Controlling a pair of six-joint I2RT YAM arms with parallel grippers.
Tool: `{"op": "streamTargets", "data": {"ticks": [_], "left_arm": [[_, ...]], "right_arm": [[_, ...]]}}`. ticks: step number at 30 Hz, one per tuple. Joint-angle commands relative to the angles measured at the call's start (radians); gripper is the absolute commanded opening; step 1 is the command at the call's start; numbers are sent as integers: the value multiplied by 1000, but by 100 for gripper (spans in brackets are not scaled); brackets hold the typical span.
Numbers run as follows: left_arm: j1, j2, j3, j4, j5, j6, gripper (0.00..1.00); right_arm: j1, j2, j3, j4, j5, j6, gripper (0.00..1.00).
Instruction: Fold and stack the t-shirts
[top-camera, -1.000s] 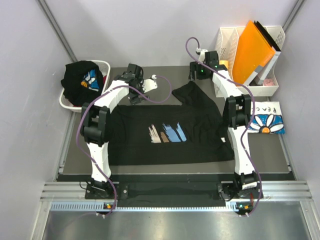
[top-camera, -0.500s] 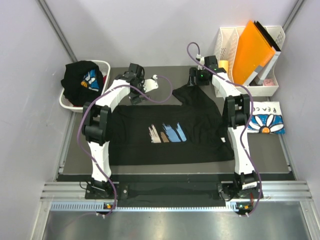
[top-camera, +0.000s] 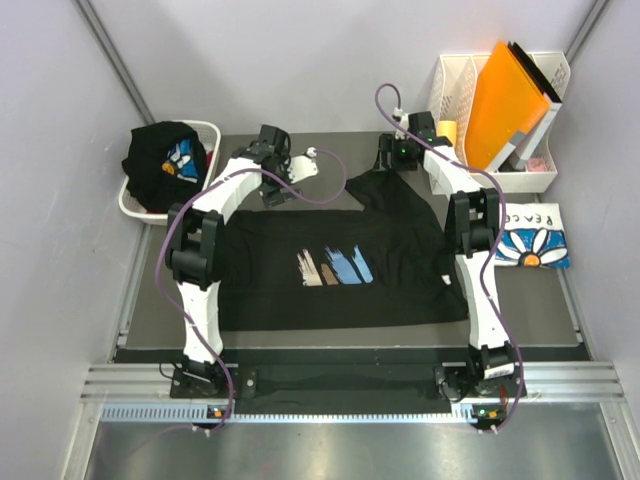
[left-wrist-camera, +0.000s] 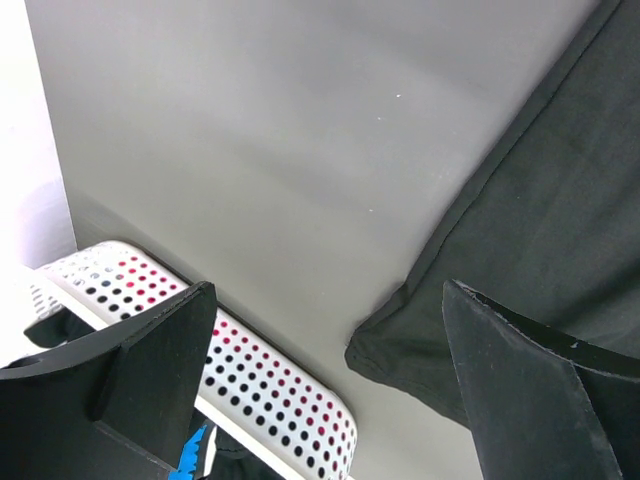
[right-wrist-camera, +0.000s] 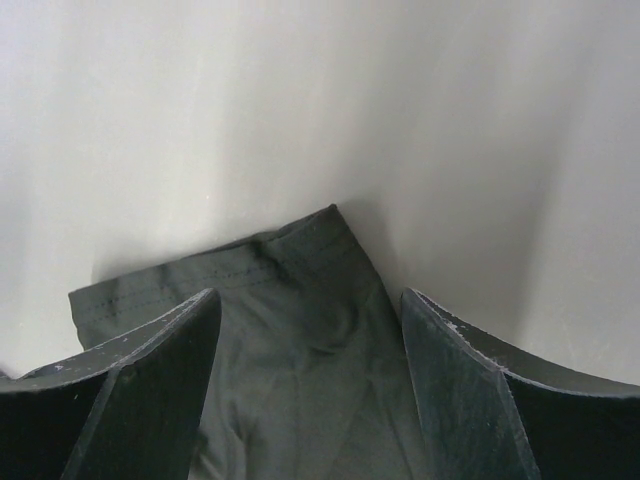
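From above, we see the tee (top-camera: 340, 265) lying flat on the bench (top-camera: 150, 300). At the left wrist, our left hand (left-wrist-camera: 328, 300) gapes open over a corner. At the right wrist, our right hand (right-wrist-camera: 310, 300) stands open astride the sleeve (right-wrist-camera: 285, 330); closing too high could miss the cloth.

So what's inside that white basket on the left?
A bunched-up black t-shirt with a blue and white print fills the basket. Through the wall holes something red shows, but the shirt covers whatever lies beneath.
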Motion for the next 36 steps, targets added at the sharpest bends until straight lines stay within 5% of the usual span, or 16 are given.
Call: {"op": "streamTargets", "data": {"ticks": [1,20,27,36], "left_arm": [[-7,12,34,13,16,-23,99],[-10,12,-12,9,22,-49,99],[-10,-4,-34,9,24,-54,99],[-11,-4,-44,4,27,-58,99]], "right_arm": [[-7,20,13,53,18,30,73],[2,48,14,89,18,93,60],[5,43,-3,82,29,108,32],[5,36,-15,87,43,108,28]]}}
